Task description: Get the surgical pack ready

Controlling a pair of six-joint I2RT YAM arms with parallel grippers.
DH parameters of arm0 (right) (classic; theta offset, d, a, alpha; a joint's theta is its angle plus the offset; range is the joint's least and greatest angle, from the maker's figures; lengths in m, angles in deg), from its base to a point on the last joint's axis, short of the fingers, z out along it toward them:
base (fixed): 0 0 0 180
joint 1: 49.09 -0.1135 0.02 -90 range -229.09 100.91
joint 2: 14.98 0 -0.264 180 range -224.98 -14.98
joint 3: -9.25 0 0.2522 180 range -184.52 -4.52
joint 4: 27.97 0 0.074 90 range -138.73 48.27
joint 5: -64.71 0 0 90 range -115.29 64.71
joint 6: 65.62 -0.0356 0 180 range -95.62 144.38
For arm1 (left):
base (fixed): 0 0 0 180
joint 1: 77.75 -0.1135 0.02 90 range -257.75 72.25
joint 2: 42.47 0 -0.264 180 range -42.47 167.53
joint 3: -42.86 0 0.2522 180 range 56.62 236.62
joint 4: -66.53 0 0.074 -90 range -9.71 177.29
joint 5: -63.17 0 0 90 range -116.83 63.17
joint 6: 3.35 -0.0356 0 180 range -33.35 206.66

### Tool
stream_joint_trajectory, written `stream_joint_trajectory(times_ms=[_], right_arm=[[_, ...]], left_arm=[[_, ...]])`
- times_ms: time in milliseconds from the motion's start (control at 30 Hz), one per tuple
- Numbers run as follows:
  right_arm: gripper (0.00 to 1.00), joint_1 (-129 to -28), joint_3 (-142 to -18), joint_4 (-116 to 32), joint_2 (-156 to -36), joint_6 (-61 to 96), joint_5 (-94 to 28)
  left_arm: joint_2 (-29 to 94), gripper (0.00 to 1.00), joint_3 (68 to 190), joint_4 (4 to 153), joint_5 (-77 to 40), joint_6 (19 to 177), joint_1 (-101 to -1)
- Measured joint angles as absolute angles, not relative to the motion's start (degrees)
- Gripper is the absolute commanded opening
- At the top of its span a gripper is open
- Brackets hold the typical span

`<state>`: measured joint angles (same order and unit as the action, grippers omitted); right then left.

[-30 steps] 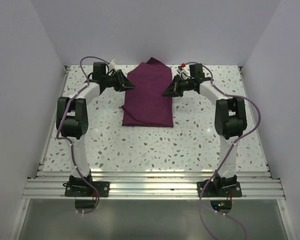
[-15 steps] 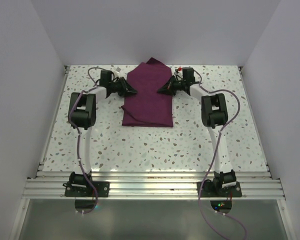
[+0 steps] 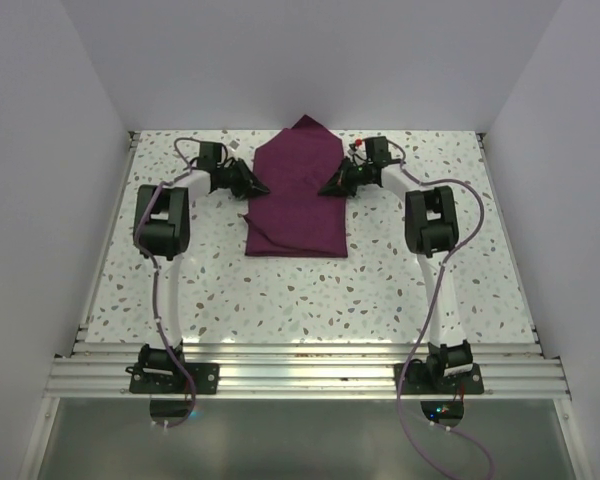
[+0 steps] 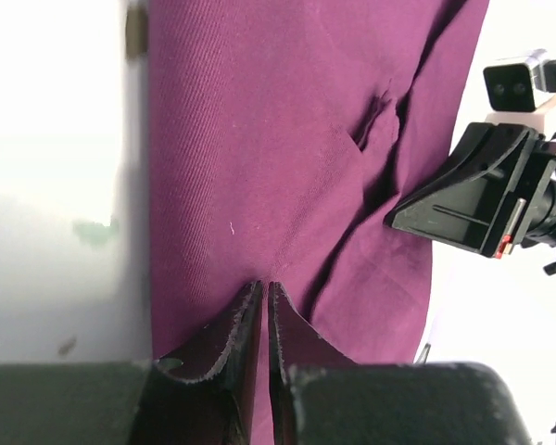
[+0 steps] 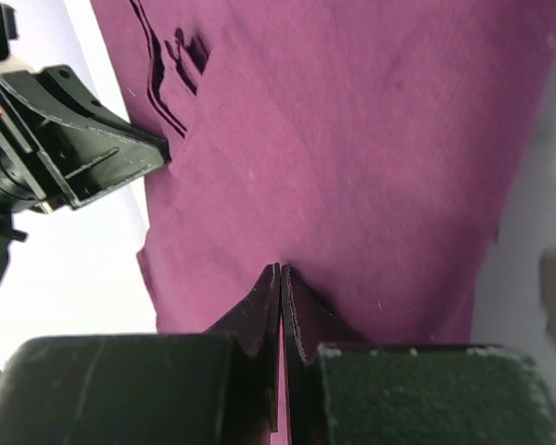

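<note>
Maroon cloth (image 3: 298, 200), folded into a long bundle, lies flat on the far middle of the speckled table (image 3: 380, 290). Its near end is squared off and its far end comes to a point. No tray, scissors or gauze can be seen; whether they sit inside the folds I cannot tell.

My left gripper (image 3: 263, 187) meets the bundle's left edge, about halfway along its length. From my left wrist, the two fingers stand almost together with only a thin slit between them. Their tips are down on the fabric, and creases run out from them. I read that as a pinch on a small ridge of cloth.

My right gripper (image 3: 327, 189) mirrors it at the right edge. It is fully closed, with the tips pressed into the fabric and a small pucker on either side. It looks to have a thin fold nipped as well, though the cloth is too fine to show clearly between the fingers.

Both arms reach far forward and turn inward, so the grippers face each other across the bundle. That symmetry makes sense to me. Holding both sides of the cloth at once lets me pull it evenly toward the near side of the table, without dragging the bundle sideways.
</note>
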<state>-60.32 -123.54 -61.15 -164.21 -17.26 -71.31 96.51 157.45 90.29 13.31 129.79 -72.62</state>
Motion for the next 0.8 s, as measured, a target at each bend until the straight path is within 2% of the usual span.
stream_joint_trajectory(times_ms=[233,533,800], right_arm=[[0.00,-60.4,-114.7,-62.5,-158.9,-15.0,-71.5],[0.00,-61.6,-96.9,-60.8,-149.3,-14.7,-73.9],[0.00,-62.0,-97.7,-61.8,-148.1,-13.9,-74.0]], left_arm=[[90.5,0.12,149.1,93.9,12.4,127.6,-72.6],[81.7,0.12,135.9,96.3,12.9,124.9,-72.6],[80.7,0.13,135.9,96.9,13.4,123.1,-72.6]])
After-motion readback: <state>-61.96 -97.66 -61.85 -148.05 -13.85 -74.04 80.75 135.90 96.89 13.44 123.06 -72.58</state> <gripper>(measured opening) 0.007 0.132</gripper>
